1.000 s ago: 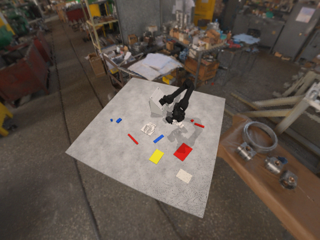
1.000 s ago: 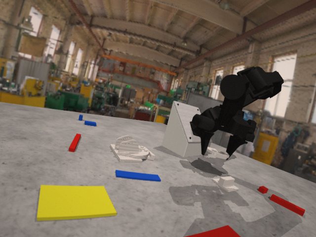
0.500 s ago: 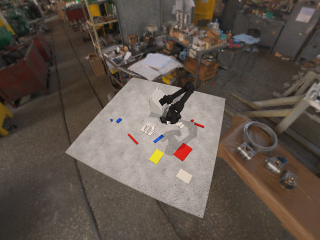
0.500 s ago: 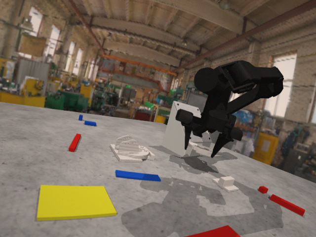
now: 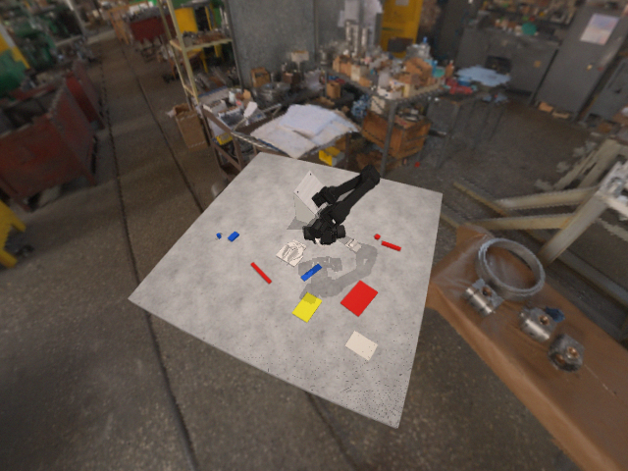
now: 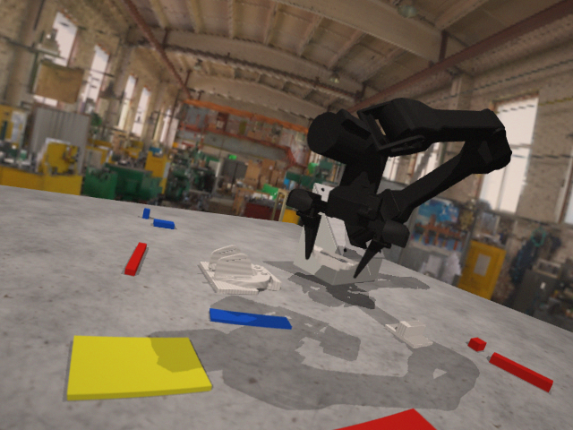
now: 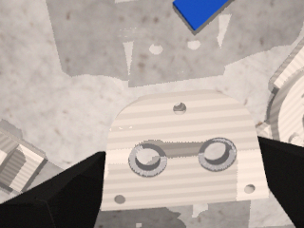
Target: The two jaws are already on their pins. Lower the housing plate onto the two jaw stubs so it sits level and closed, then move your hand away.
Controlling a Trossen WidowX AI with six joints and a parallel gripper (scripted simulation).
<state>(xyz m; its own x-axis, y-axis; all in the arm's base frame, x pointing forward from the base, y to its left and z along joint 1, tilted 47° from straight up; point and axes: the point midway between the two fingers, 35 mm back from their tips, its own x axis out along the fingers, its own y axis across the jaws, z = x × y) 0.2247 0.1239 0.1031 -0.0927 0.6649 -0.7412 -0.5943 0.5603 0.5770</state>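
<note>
My gripper point(image 5: 324, 241) point(image 6: 331, 267) point(image 7: 177, 152) is shut on the housing plate point(image 6: 346, 263) point(image 7: 180, 125), a pale ribbed plate with two ringed holes and three small holes. The fingers grip its side edges and hold it above the table. The jaw assembly point(image 5: 291, 252) point(image 6: 231, 267) stands on the table away from the held plate, on the left in the exterior view. Its two curved jaws stand up from a pale base. Part of it shows at the right edge of the wrist view. The plate hides anything directly beneath it.
A small pale stand point(image 5: 353, 245) point(image 6: 411, 331) point(image 7: 21, 163) lies on the other side. A slanted grey-white box point(image 5: 305, 197) is behind the gripper. A blue bar point(image 5: 310, 272) point(image 6: 250, 319) point(image 7: 197, 11), yellow plate point(image 5: 306, 309) point(image 6: 129, 370) and red plate point(image 5: 359, 298) lie in front.
</note>
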